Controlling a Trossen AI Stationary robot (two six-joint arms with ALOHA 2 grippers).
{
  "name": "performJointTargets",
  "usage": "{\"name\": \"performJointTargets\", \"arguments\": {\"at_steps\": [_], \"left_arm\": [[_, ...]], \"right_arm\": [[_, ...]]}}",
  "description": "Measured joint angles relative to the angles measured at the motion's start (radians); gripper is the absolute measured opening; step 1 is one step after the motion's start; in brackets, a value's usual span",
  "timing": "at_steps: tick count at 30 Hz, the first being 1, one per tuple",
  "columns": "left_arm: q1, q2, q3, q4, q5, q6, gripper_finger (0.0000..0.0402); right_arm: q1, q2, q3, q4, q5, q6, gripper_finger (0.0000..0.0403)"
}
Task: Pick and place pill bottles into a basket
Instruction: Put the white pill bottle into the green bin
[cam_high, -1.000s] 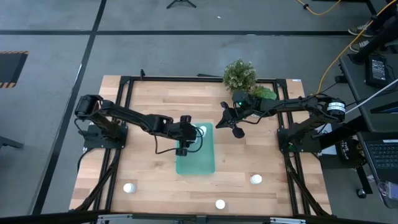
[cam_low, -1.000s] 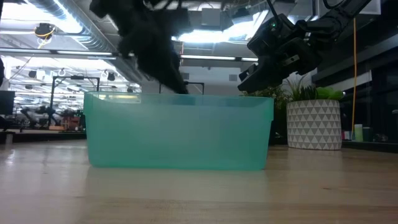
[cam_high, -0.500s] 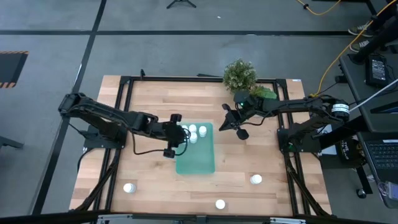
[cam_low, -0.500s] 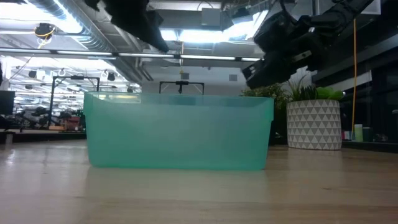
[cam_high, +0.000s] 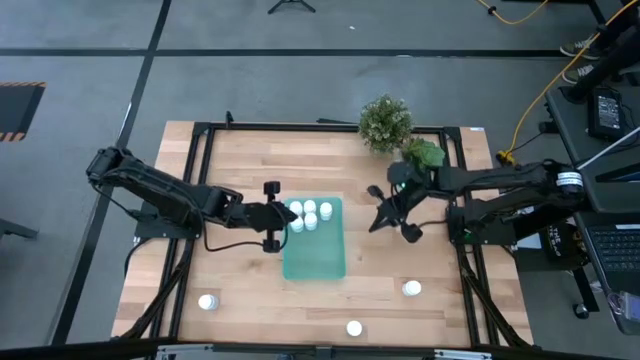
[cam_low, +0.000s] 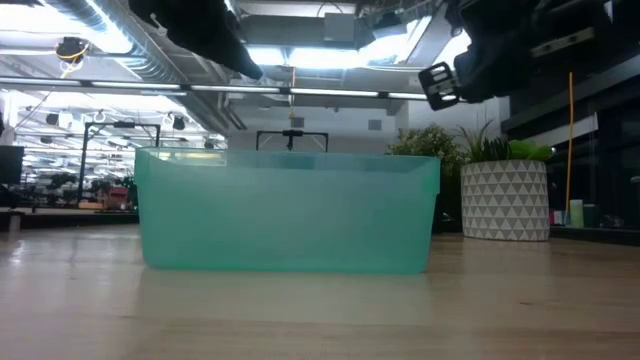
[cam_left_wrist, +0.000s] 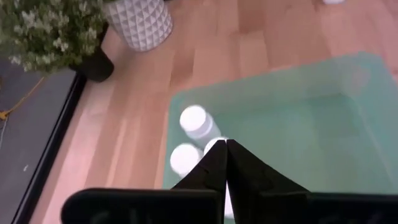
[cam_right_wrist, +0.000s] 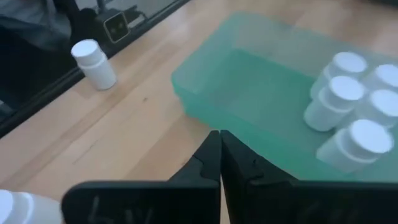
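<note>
While the high view looks straight down, the teal basket (cam_high: 314, 240) lies at the table's middle with a cluster of five white pill bottles (cam_high: 307, 215) in its far end; the rest of its floor is bare. The left gripper (cam_high: 272, 216) sits just beside the basket's left rim, empty, and the right gripper (cam_high: 392, 210) is off to the basket's right, apart from it. Three more bottles stand on the wood near the front edge: one at the left (cam_high: 207, 301), one in the middle (cam_high: 354, 327), one at the right (cam_high: 411, 288). A leafy plant (cam_high: 385, 122) stands at the far edge.

From the low view, the basket's (cam_low: 288, 212) translucent wall hides its contents, and a white patterned plant pot (cam_low: 505, 200) stands to its right, farther back.

Through the left wrist view, the left fingers (cam_left_wrist: 214, 165) are pressed together with nothing between them, over the basket's rim (cam_left_wrist: 169, 137), where two bottles (cam_left_wrist: 195, 121) show clearly.

Through the right wrist view, the right fingers (cam_right_wrist: 211, 155) are likewise pressed together and empty; five bottles (cam_right_wrist: 348, 118) stand upright in one end of the basket (cam_right_wrist: 205, 74), and another bottle (cam_right_wrist: 94, 63) stands on the table outside it.
</note>
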Motion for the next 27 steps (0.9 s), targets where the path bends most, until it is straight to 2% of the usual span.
{"name": "performJointTargets", "arguments": {"at_steps": [10,16,20,24,27], "left_arm": [[-0.037,0.0,-0.006,0.04,0.009,-0.004,0.0001],[-0.075,0.0,-0.044,0.076,0.008,-0.018,0.0001],[-0.1,-0.013,-0.122,0.164,0.008,-0.03,0.0001],[-0.125,-0.047,-0.2,0.256,0.008,-0.033,0.0001],[-0.141,-0.093,-0.245,0.309,0.005,-0.033,0.0001]], "right_arm": [[0.165,0.0,-0.002,0.018,0.105,0.116,0.0001],[0.237,-0.016,-0.122,0.237,0.18,0.234,0.0],[0.257,-0.104,-0.165,0.225,0.247,0.349,0.0],[0.314,-0.196,-0.175,0.234,0.258,0.411,0.0],[0.367,-0.24,-0.175,0.179,0.351,0.503,0.0]]}}
